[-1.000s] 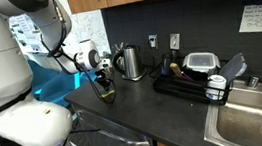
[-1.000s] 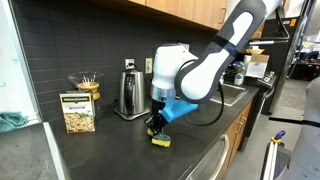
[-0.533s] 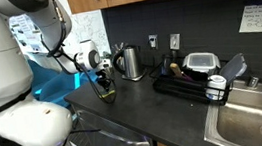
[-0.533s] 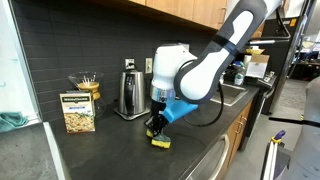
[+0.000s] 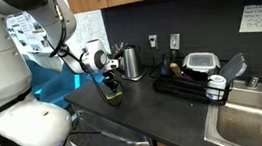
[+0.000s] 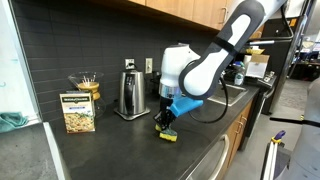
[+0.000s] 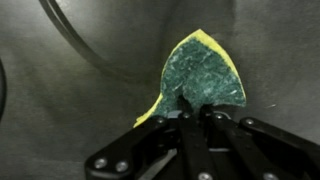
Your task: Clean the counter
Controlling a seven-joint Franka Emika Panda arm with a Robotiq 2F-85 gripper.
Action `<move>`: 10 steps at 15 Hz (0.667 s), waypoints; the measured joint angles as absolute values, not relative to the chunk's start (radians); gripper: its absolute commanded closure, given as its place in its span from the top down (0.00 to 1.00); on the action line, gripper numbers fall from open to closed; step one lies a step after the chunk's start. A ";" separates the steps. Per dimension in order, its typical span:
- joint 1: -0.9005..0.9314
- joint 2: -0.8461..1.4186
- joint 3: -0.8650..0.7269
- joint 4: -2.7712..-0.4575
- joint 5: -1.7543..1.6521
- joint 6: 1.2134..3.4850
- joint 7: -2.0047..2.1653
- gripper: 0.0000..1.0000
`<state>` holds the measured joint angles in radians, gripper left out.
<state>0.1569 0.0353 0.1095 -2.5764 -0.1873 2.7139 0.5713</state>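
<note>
While end effector [image 6: 168, 127] grips sponge [image 6: 168, 136] | kettle [image 6: 128, 93] near | perhaps cable [image 7: 62, 38]

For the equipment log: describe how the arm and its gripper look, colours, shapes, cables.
The arm is glossy white, built of thick rounded segments. A bright blue cover wraps its wrist, and a thin black cable loops beside it. The gripper is black, with bolted linkage fingers. No markings are legible.

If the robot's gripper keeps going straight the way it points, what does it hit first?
The gripper points down with its jaws shut on the sponge, so the sponge would press into the counter first. They seem to be touching now.
</note>
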 measured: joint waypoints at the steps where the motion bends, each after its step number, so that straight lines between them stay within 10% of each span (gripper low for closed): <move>1: 0.146 0.029 0.099 -2.584 -0.190 2.714 0.568 0.03; 10: 0.005 -0.043 0.005 -2.654 -0.281 2.708 0.560 0.03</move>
